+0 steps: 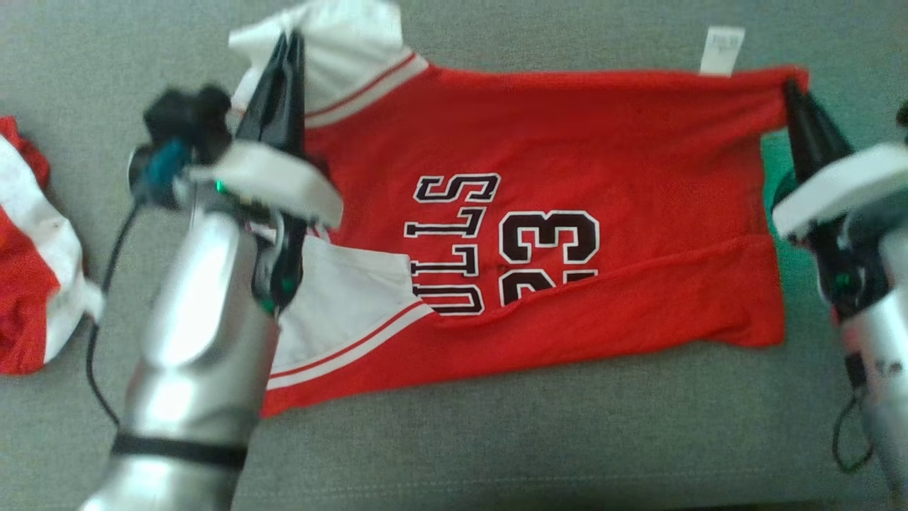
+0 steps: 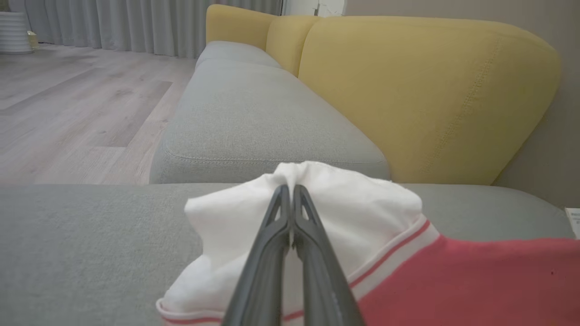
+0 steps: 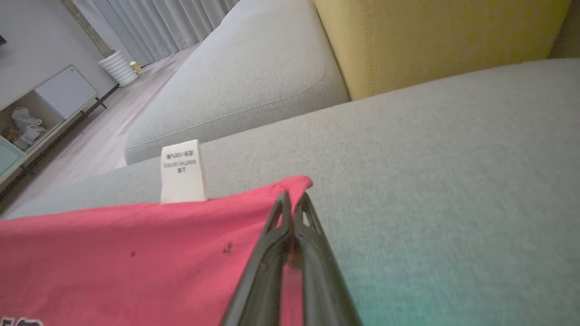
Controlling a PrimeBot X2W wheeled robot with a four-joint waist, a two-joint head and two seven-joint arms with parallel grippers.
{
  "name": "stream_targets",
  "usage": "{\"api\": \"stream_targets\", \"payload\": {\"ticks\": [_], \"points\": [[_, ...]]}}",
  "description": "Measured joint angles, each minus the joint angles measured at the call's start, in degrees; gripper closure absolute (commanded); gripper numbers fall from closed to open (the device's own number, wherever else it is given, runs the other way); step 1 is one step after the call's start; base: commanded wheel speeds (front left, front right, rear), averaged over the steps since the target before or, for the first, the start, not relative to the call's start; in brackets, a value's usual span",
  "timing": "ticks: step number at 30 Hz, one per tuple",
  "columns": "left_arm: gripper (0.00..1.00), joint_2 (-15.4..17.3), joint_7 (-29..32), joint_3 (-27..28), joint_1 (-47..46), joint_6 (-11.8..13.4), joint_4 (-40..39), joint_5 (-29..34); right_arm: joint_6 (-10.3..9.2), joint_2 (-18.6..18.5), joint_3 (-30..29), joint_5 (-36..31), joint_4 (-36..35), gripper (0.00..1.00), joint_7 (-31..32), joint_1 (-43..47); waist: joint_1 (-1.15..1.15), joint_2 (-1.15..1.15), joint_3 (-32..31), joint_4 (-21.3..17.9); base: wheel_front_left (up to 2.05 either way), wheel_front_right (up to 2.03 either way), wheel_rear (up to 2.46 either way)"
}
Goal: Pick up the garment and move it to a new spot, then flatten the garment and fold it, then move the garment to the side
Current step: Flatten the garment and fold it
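While on sofa (image 1: 496,440), jersey (image 1: 638,163): left end effector (image 1: 292,35) tight on sleeve (image 1: 355,42), right end effector (image 1: 789,85) tight on hem (image 1: 753,113)

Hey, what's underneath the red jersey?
The red jersey lies on the grey sofa cushion, visible all around it. Anything directly beneath the cloth is hidden.

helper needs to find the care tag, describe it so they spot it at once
On the grey sofa seat lies a red jersey. Along its far edge, near the corner pinched by the right tool, a tag sticks out onto the seat. It is a small white printed slip, unlike the large white sleeve at the other end.
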Motion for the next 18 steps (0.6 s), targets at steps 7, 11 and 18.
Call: {"api": "stream_targets", "payload": {"ticks": [7,11,18], "points": [[1.0,0.5,0.0,1.4,19.7,2.3,-18.0,3.6,0.0,0.6,-2.2,3.1,-5.6,1.0,0.2,11.0,0.0,0.0,-1.8,0.0,0.0,0.0,0.0],[1.0,0.4,0.0,1.9,27.5,2.4,-19.2,3.5,0.0,1.5,-3.4,2.6,-7.2,1.0,0.9,14.8,0.0,0.0,-2.3,0.0,0.0,0.0,0.0],[1.0,0.3,0.0,1.1,31.4,2.4,-15.6,1.3,0.0,3.5,-6.0,-0.9,-9.7,1.0,1.5,18.8,0.0,0.0,-3.1,-0.2,0.0,0.0,0.0]]}}
